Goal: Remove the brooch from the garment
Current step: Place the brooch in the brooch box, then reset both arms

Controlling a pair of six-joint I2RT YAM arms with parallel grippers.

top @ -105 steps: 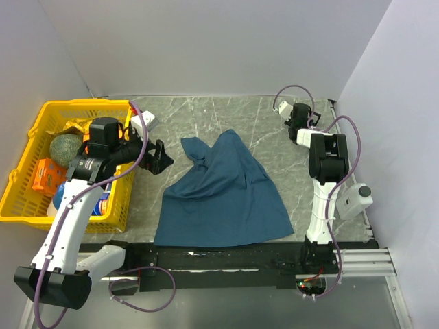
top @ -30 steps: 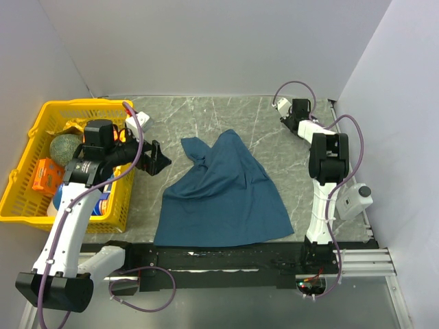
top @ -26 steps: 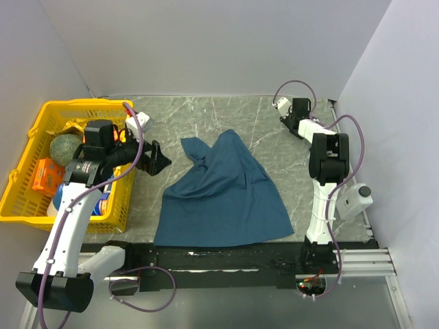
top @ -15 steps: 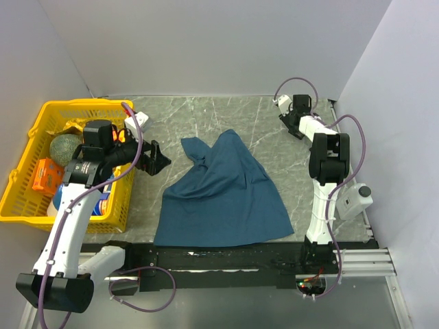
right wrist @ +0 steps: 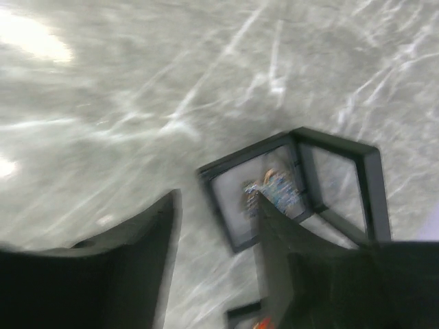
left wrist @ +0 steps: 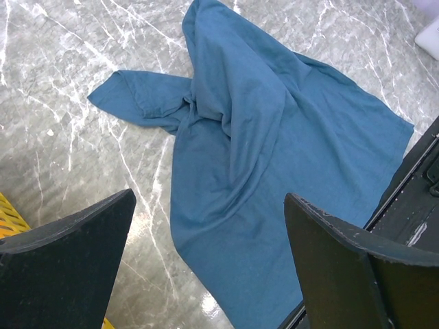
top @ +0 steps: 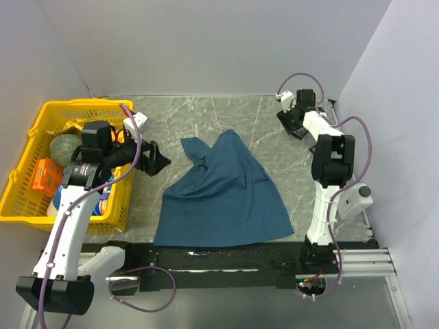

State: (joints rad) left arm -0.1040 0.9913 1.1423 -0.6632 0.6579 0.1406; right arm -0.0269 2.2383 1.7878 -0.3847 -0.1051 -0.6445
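Jaws of left gripper [left wrist: 209, 199] gape wide near garment [left wrist: 274, 137]

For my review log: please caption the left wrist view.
Open left hand poised above the crumpled teal T-shirt lying on the grey marble table.

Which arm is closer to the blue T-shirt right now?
Left. The left fingers hover just off the T-shirt's left edge; the right fingers are farther away, near the table's far right corner.

Fixed overhead camera looks down from behind the arms across the grey marbled table [top: 226, 113]. Left wrist view shares its dark teal-blue cloth T-shirt [left wrist: 260, 151]. Right wrist view, blurred, sits close above the table's far right.
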